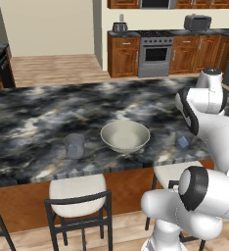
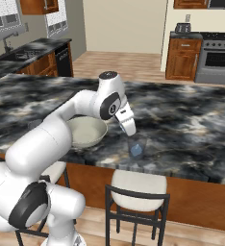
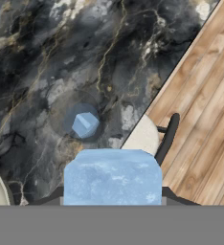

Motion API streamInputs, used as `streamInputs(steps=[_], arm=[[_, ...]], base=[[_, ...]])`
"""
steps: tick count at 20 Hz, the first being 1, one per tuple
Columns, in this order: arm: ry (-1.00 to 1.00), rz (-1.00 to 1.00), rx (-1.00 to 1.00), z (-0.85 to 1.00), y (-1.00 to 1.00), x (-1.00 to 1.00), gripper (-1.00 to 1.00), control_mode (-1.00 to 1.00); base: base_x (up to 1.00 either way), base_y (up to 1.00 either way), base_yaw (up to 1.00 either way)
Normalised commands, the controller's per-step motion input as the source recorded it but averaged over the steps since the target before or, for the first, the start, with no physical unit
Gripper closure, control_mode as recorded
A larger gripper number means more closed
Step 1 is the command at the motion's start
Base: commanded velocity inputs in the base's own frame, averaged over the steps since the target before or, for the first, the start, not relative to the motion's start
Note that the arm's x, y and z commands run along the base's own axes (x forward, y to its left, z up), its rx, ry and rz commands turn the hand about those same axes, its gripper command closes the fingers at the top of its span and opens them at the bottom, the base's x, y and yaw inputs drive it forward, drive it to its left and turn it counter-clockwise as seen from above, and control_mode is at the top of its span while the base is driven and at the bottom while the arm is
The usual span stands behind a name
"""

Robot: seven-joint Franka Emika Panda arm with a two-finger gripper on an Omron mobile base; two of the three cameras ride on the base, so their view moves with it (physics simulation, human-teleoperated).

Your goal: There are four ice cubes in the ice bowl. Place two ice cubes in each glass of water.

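fingers: the dark fingers (image 3: 112, 203) are closed on a pale blue translucent ice cube (image 3: 112, 176), held over the right glass.
right glass: small grey translucent tumbler (image 2: 137, 146) near the front edge of the dark marbled worktop (image 2: 191, 125), one ice cube (image 3: 84, 124) inside.
bowl: wide pale beige round bowl (image 1: 125, 135) left of it.
left glass: second grey tumbler (image 1: 74, 145) left of the bowl.

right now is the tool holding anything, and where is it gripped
Yes. The tool is shut on an ice cube, gripped by two opposite side faces. It hangs above a glass that already has one cube inside.
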Motion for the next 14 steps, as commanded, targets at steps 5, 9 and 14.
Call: streamInputs(steps=[5, 9, 14], arm=[[0.00, 0.00, 0.01, -0.13, -0.15, 0.00, 1.00, -1.00], [0.00, 0.00, 0.00, -0.21, -0.01, 0.01, 1.00, -1.00], [0.00, 0.02, 0.00, -0.18, 0.00, 0.10, 1.00, -1.00]], base=[[0.00, 0.00, 0.00], [0.00, 0.00, 0.00], [0.00, 0.00, 0.00]])
